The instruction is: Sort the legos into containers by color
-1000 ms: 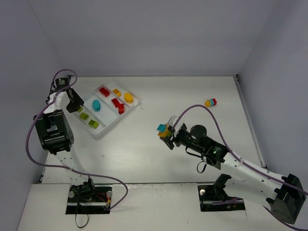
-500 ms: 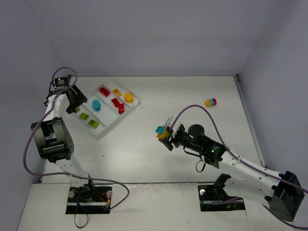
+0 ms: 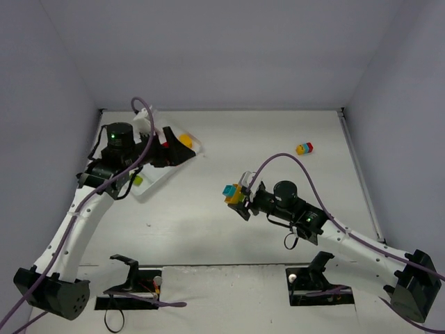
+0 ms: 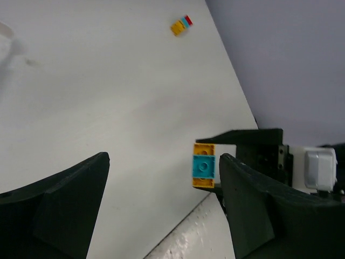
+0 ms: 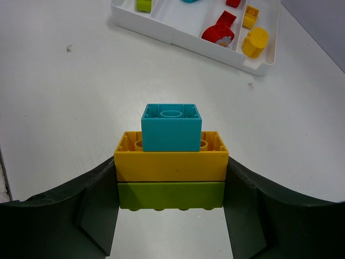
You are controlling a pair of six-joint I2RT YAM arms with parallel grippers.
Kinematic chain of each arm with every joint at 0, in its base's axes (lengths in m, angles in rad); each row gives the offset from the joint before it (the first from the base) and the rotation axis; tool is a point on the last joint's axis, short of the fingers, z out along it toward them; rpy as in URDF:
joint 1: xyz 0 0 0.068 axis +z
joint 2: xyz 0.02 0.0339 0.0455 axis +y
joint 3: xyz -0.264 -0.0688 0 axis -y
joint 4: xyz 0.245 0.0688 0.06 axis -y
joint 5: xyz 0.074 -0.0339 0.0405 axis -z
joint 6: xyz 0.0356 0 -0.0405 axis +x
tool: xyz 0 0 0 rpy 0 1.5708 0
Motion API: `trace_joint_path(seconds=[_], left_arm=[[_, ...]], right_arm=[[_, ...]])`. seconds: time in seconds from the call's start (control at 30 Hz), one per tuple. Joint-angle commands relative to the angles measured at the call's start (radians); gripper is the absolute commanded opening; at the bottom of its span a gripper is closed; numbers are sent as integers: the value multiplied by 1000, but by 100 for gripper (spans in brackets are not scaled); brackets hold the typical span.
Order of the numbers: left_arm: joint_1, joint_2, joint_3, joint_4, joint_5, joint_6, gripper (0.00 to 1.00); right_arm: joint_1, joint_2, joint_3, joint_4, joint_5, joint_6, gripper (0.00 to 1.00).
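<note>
- Top view: a white desk (image 3: 278,125) enclosed by pale walls. The left arm reaches across a white divided tray (image 3: 147,189) at the far left, its left claw (image 3: 174,146) above the tray's right end and hiding most of it. Near the middle of the desk the right claw (image 3: 240,198) pinches a stacked cluster (image 3: 230,191) of legos. A small cluster (image 3: 304,148) of yellow, teal and red lies well apart at the far right.
- Left wrist view: the left claw's fingers (image 4: 54,210) are spread wide with nothing between them. Beyond them is bare desk, the stacked cluster and, further off, the small cluster.
- Right wrist view: the fingers press both sides of the stack, which is teal on yellow on lime green. Beyond it, the tray holds yellow bricks (image 5: 254,41) in its right compartment and red bricks (image 5: 218,33) in the next.
</note>
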Motion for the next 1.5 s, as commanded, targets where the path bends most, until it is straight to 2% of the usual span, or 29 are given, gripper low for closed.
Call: trace_joint_path(seconds=[0.0, 0.03, 0.3, 0.67, 1.03, 1.07, 1.13, 1.17, 1.27, 1.37, 1.47], left_arm=[[-127, 14, 13, 26, 17, -19, 76], [-188, 21, 17, 26, 2, -17, 76], [-414, 139, 70, -25, -140, 16, 76], [-473, 241, 107, -54, -166, -7, 74], [-493, 317, 138, -62, -138, -22, 53], [-493, 320, 138, -63, -135, -24, 47], [-493, 319, 135, -60, -134, -25, 43], [-493, 317, 138, -59, -132, -24, 34], [-493, 316, 145, -68, -132, -16, 16], [-484, 314, 167, -92, -121, 4, 9], [-445, 307, 185, -128, -86, 27, 7]], right_arm=[[10, -24, 8, 98, -32, -16, 0], [10, -27, 5, 100, -35, -16, 0], [11, -24, 3, 98, -20, -16, 0], [10, 2, 3, 111, 14, -20, 1], [11, 8, -2, 120, 35, -22, 1], [11, 9, 0, 123, 35, -22, 1], [11, 12, -2, 127, 38, -22, 1], [11, 15, -2, 128, 37, -22, 1], [10, 23, -2, 128, 40, -22, 1], [11, 23, -2, 129, 48, -22, 1], [11, 22, -5, 132, 54, -20, 1]])
